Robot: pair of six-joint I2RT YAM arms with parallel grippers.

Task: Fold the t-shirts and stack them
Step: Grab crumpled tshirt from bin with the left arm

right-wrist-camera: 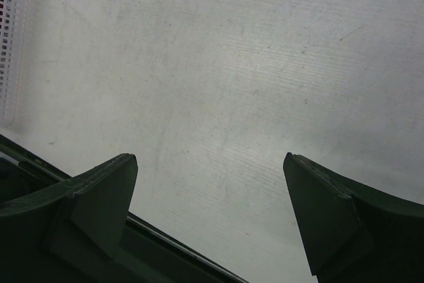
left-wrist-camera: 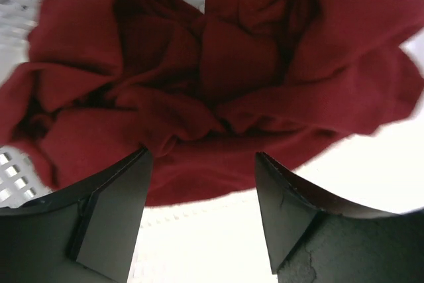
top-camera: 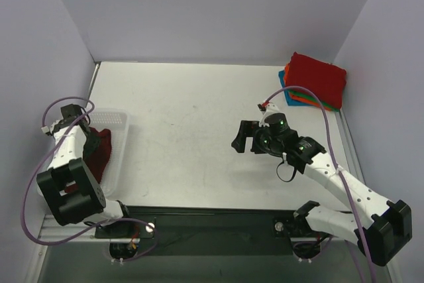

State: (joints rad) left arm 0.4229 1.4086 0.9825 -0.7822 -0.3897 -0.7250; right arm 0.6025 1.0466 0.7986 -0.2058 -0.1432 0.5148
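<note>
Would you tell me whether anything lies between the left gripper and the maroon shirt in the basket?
Nothing visible does. The open left gripper hangs right over the crumpled maroon shirt, which lies uncovered in the white basket.

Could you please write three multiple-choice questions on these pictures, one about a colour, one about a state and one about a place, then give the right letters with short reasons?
1. Which colour is the top shirt of the folded stack? A) blue B) bright red C) green
2. How is the right tool? A) shut on a shirt B) shut, empty C) open, holding nothing
3. Where does the maroon shirt lie? A) in the white mesh basket B) on the stack C) in the right tool
Answers: 1 B, red cloth covers the stack; 2 C, its jaws stand apart over the table; 3 A, mesh shows around the shirt.
</note>
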